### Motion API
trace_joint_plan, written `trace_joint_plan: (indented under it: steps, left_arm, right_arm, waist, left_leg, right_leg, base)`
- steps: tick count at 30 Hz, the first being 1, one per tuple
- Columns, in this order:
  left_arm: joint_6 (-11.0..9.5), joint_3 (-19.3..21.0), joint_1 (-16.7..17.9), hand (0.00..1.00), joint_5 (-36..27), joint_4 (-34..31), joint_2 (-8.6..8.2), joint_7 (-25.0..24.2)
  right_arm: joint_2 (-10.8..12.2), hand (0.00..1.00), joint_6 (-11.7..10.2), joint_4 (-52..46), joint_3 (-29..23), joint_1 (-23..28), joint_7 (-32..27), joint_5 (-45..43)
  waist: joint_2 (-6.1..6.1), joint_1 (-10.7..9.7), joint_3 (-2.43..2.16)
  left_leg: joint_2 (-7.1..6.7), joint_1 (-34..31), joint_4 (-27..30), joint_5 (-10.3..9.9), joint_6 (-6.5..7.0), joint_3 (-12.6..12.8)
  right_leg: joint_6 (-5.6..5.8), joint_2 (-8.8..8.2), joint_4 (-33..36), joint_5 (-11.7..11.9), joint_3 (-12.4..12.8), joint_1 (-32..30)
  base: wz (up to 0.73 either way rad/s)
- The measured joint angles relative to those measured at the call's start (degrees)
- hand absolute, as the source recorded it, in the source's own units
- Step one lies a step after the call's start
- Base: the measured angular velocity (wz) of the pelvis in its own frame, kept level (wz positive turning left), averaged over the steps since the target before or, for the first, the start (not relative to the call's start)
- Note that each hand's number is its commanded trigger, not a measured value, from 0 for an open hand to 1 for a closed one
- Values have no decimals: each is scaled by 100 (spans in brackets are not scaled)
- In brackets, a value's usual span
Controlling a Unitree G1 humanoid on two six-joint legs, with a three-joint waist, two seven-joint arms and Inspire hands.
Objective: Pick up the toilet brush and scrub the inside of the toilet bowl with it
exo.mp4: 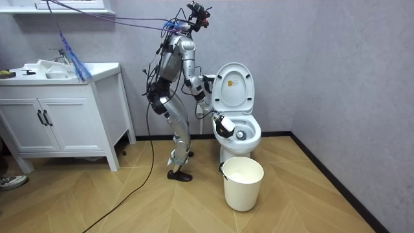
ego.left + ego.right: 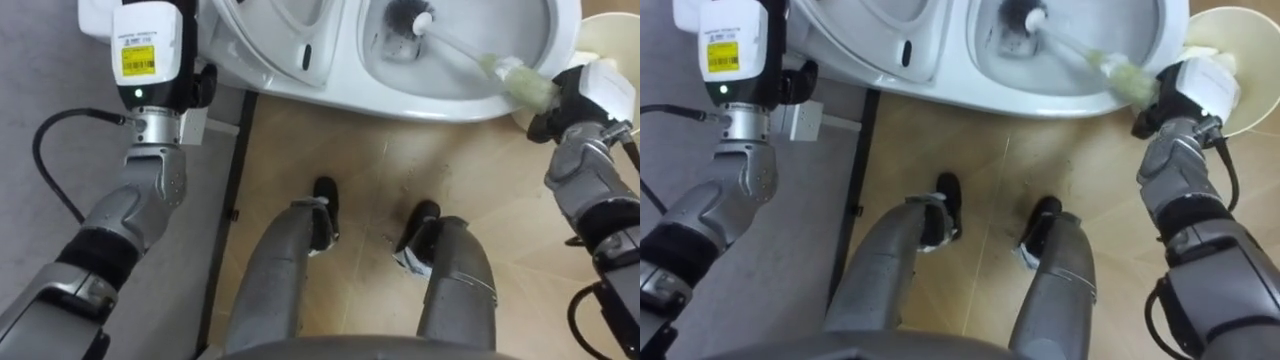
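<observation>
Firmly curled round the pale grip of the toilet brush (image 2: pixel 470 58), the right hand (image 2: pixel 578 100) sits just outside the right edge of the toilet bowl (image 2: pixel 440 105), level with its rim. From that hand the brush's long axis runs diagonally away from the robot and toward its left. It crosses over the rim and slopes down into the bowl, so the dark bristle head points at the bottom of the bowl and lies near the drain. The shaft passes close above the rim on the hand's side, and the bowl's inner wall stands round the head on all sides.

Just beyond the right hand, on its outer side, is the cream bucket (image 1: pixel 243 188), which stands on the wooden floor (image 2: pixel 370 170) in front of the toilet in the room view. That leaves little room on that side. The robot stands close against the bowl's side, feet on the wood just short of the rim.

On the other side, the left hand (image 2: pixel 140 45) is raised beside the upturned seat and lid (image 1: pixel 233 84). Its fingers run out of the top of the eye views, so I cannot tell how they are set. The grey wall (image 2: pixel 60 60) and its dark baseboard (image 2: pixel 232 190) run close along the robot's left, hemming that arm between wall and toilet. A white cabinet (image 1: pixel 58 123) stands well apart, behind the robot.
</observation>
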Motion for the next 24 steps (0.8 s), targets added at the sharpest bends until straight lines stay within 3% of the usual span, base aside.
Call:
trace_joint_plan:
  steps: [5, 8, 14, 24]
  left_arm:
    - [40, 6, 14, 0, -6, 1, -6, -48]
    - [38, 50, 62, 0, -2, 17, -8, -66]
    - [48, 71, 366, 0, -2, -19, -52, -46]
    - [-85, 126, 452, 0, -13, -43, -47, 30]
  right_arm:
    - [128, 100, 155, -284, 216, 103, -57, -736]
    - [155, 100, 267, -694, 292, 370, -29, -1219]
    - [118, 100, 508, -1250, 381, 846, 172, -1716]
    - [38, 100, 627, -1282, 397, 937, 539, -2589]
  waist:
    - [12, 5, -9]
    - [33, 86, -22]
    - [160, 150, -107]
    - [152, 131, -102]
  left_leg:
    - [25, 8, 25, -1, 1, -8]
    - [139, 10, 17, -9, 6, 1]
    - [232, 42, -74, -14, -7, -9]
    - [239, 19, -96, -26, -26, -55]
  right_leg:
    - [-16, 40, 0, 19, 1, 7]
    - [-57, 160, -125, 92, -30, 48]
    - [-106, 275, -284, 164, -105, 111]
    - [-105, 300, -335, 167, -126, 131]
  base:
    - [-3]
    - [-13]
    - [-4]
    - [1]
